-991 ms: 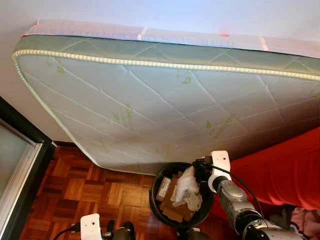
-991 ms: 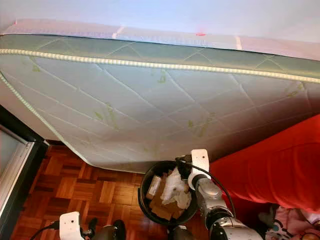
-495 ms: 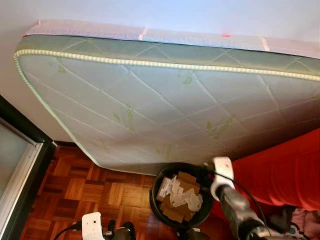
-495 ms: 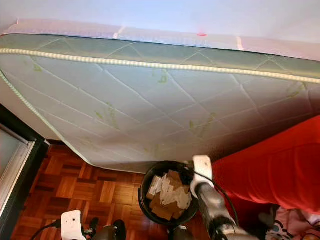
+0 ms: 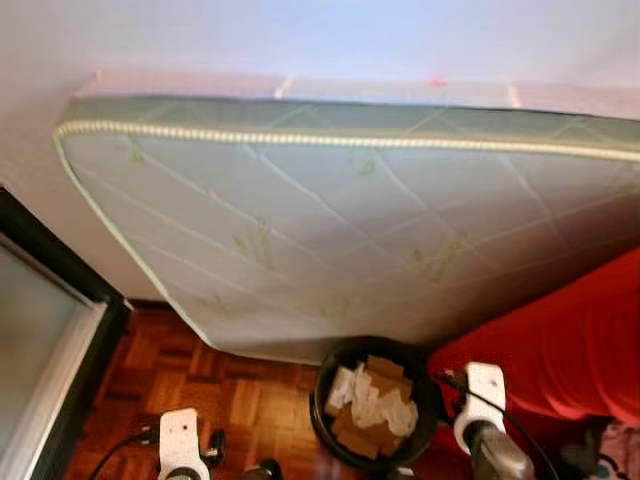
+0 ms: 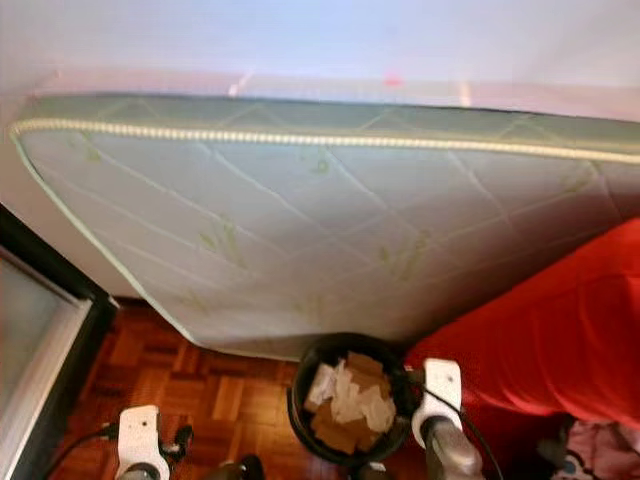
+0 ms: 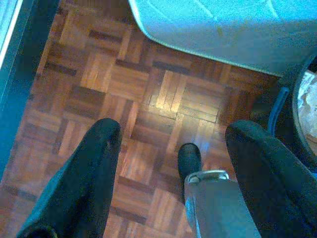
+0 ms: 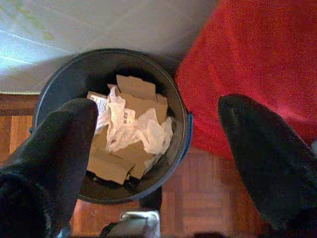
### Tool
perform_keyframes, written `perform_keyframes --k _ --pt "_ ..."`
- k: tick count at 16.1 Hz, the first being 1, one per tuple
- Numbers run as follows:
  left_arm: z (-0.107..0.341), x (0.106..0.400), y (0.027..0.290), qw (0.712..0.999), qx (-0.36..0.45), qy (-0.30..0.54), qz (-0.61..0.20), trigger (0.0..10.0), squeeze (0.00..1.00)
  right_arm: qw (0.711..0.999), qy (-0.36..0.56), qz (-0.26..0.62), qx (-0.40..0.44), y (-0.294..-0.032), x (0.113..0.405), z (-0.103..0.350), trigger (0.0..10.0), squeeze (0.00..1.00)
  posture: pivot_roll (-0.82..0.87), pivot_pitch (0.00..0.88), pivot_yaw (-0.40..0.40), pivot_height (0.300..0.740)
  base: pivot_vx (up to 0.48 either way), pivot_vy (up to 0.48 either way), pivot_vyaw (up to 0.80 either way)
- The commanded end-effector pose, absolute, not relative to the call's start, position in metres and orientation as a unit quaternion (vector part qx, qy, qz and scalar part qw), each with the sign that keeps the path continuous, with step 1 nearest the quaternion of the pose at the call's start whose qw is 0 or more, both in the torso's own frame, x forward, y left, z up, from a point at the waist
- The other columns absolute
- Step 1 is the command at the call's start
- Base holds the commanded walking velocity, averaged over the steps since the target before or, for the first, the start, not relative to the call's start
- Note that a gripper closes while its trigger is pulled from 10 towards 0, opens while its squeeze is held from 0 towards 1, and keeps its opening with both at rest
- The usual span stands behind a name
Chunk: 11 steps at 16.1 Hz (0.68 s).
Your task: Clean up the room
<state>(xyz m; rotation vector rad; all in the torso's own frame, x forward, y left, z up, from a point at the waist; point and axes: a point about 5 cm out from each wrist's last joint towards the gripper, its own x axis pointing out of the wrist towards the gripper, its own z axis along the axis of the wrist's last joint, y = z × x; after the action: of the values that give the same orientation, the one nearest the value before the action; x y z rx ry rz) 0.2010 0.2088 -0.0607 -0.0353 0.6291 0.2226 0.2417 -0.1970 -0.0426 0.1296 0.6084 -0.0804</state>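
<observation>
A black trash bin (image 5: 322, 395) stands on the parquet floor at the foot of a leaning mattress. It holds brown cardboard pieces (image 8: 134, 88) and crumpled white paper (image 8: 148, 135). My right gripper (image 8: 158, 113) hovers open above the bin's right side, nothing between its fingers. Its white wrist camera (image 5: 484, 390) sits just right of the bin. My left gripper (image 7: 173, 131) hangs open and empty over bare parquet to the left of the bin, its wrist (image 5: 180, 436) low in the eye views.
A large quilted mattress (image 5: 350, 220) leans against the white wall behind the bin. A red-covered piece of furniture (image 5: 560, 345) stands close on the right. A dark-framed glass door (image 5: 45, 330) is on the left. Parquet floor (image 7: 148, 94) lies open between door and bin.
The crumpled white paper left my right gripper and now lies in the bin. The right arm has drawn back down and to the right. The camera has shifted slightly.
</observation>
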Motion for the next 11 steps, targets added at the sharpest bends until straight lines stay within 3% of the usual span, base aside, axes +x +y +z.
perform_keyframes --k 1,8,11 --pt "-0.069 0.190 0.208 0.935 -0.012 0.340 0.102 10.0 0.00 0.946 0.313 -0.052 0.067 -0.200 0.234 -0.048 10.0 0.00 0.02 0.109 0.016 0.740 0.000 0.000 0.00" --pt "-0.057 0.219 0.199 0.940 -0.007 0.333 0.079 10.0 0.00 0.934 0.344 -0.064 0.068 -0.204 0.225 -0.055 10.0 0.00 -0.01 0.002 0.009 0.740 0.000 0.000 0.00" --pt "-0.058 0.219 0.199 0.937 -0.009 0.340 0.083 10.0 0.00 0.931 0.351 -0.066 0.071 -0.204 0.223 -0.056 10.0 0.00 -0.03 0.000 0.008 0.740 0.000 0.000 0.00"
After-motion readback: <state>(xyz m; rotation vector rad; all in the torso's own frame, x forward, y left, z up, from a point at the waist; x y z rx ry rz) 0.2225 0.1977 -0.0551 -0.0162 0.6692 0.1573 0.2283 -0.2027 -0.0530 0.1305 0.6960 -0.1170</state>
